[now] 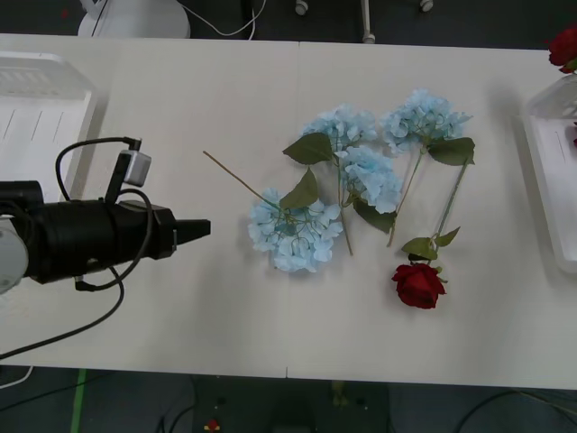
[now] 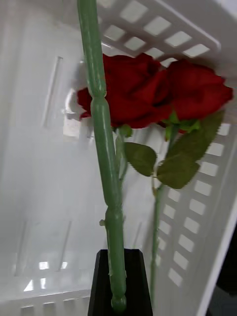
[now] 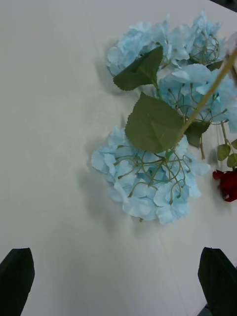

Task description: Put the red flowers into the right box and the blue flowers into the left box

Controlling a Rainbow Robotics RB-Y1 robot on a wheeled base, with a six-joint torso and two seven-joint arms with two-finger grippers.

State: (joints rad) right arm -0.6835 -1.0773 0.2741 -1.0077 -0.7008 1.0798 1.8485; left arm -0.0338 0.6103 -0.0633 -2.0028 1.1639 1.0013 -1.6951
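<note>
**One rose at the tray, four blue heads waiting**

Our right gripper [image 2: 120, 284] is clamped on the stem of a rose: in the right wrist view the green stem runs up from the black fingers at the bottom centre of the frame, the dark finger behind it. Beyond it lie red flowers [image 2: 153, 91], two heads side by side in the upper middle of that frame, resting against the slotted wall of the right box [image 2: 44, 163]. We judge the stem is held low so the head can be laid down inside the tray beside the others.

Our left gripper [image 3: 118, 279] is spread wide, its black fingertips in the two bottom corners of the left wrist view, with bare table between them. In the front view the left arm reaches in horizontally from the left edge at mid-height, its tip pointing right toward the nearest of the blue flowers [image 1: 296, 234]. That pose reads to us as an approach for a pick.

All four blue heads lie clustered at the centre of the table [image 1: 180, 99], stems crossing. One rose [image 1: 418, 285] lies below and right of them. The left box [image 1: 36, 113] sits at the upper left edge, holding no flowers as far as it shows.
</note>
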